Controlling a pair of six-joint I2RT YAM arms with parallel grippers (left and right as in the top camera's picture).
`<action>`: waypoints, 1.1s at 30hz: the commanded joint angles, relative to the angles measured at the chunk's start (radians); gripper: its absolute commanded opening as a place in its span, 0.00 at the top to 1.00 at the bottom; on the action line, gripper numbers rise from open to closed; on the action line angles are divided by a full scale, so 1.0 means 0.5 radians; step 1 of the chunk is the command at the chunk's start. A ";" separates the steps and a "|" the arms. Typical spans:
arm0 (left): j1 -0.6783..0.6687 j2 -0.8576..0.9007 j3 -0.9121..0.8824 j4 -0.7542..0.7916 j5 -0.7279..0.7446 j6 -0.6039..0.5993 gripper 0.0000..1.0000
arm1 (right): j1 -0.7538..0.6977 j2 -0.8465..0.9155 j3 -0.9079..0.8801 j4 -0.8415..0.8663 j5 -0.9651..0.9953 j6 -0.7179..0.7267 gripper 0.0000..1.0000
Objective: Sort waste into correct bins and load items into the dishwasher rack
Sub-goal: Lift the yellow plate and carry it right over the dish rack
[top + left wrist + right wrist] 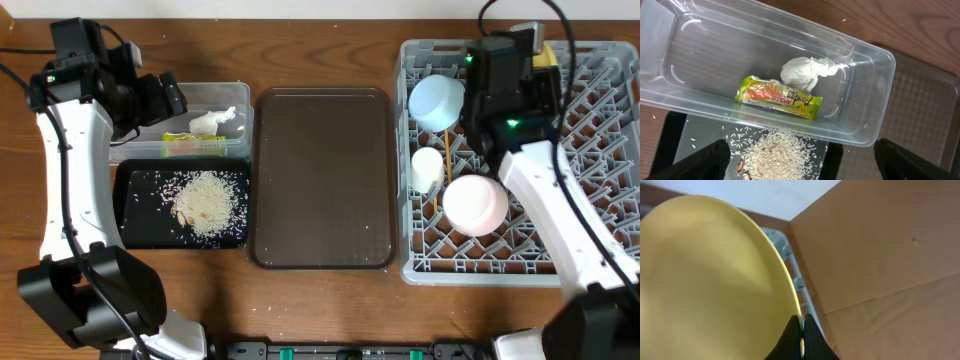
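The clear tub (232, 95) holds the yellow-green wrapper (778, 97) and the crumpled tissue (805, 72). Just in front of it, the black tray (135, 210) carries a heap of rice (208, 200). My left gripper (802, 160) hangs open above the tub's near wall and the rice, holding nothing. The grey dishwasher rack (590, 150) holds a light blue bowl (436, 102), a small white cup (427, 168), a white bowl (474, 204) and chopsticks (447, 150). My right gripper (803, 330) is shut on the rim of the yellow plate (705, 280), held on edge over the rack's back.
A large brown serving tray (322, 180) lies between the bins and the rack. A few stray rice grains dot the wooden table near its front edge. A brown cardboard-like surface (880, 255) stands beyond the rack in the right wrist view.
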 commanded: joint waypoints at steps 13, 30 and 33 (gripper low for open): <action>0.005 0.002 0.031 -0.003 -0.012 -0.018 0.05 | -0.024 0.237 0.013 0.020 -0.296 0.163 0.76; 0.005 0.002 0.031 -0.003 -0.012 -0.018 0.05 | 0.143 0.018 0.099 0.111 -0.716 0.168 0.47; 0.005 0.002 0.031 -0.003 -0.012 -0.018 0.05 | 0.209 -0.059 0.111 0.107 -1.079 0.224 0.46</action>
